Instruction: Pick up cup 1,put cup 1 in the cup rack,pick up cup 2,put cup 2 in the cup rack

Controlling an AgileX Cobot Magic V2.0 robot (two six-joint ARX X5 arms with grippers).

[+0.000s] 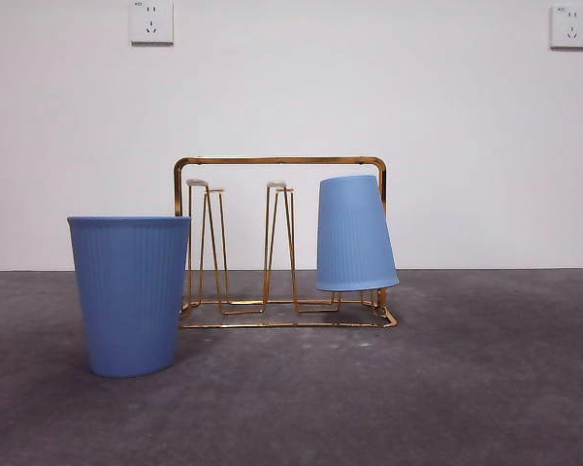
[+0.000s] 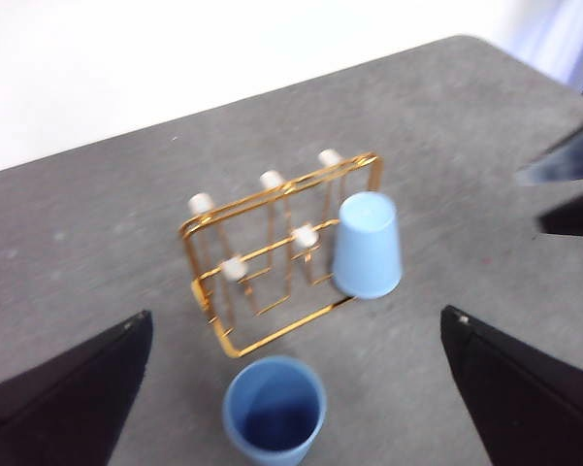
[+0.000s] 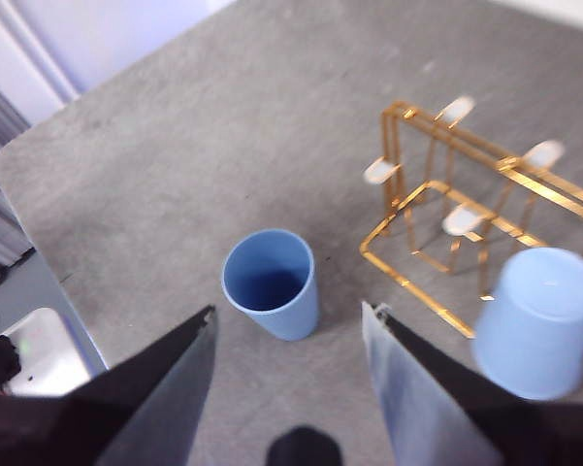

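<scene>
The gold wire cup rack (image 1: pixel 279 165) stands mid-table. One blue ribbed cup (image 1: pixel 354 233) sits upside down over the prongs at its right end, a little tilted. A second blue cup (image 1: pixel 131 291) stands upright on the table in front of the rack's left end. Neither gripper shows in the front view. My right gripper (image 3: pixel 289 311) hovers open high above the upright cup (image 3: pixel 270 282), holding nothing. My left gripper (image 2: pixel 296 318) is also open and empty, high over the rack (image 2: pixel 272 243), the inverted cup (image 2: pixel 367 245) and the upright cup (image 2: pixel 274 408).
The grey table (image 1: pixel 466 388) ends at a white wall with two sockets (image 1: pixel 151 21). The rack's left and middle prongs (image 1: pixel 206 184) carry no cup. The right arm's dark jaws (image 2: pixel 567 184) show at the edge of the left wrist view. The table edge (image 3: pixel 39 233) lies beyond the upright cup.
</scene>
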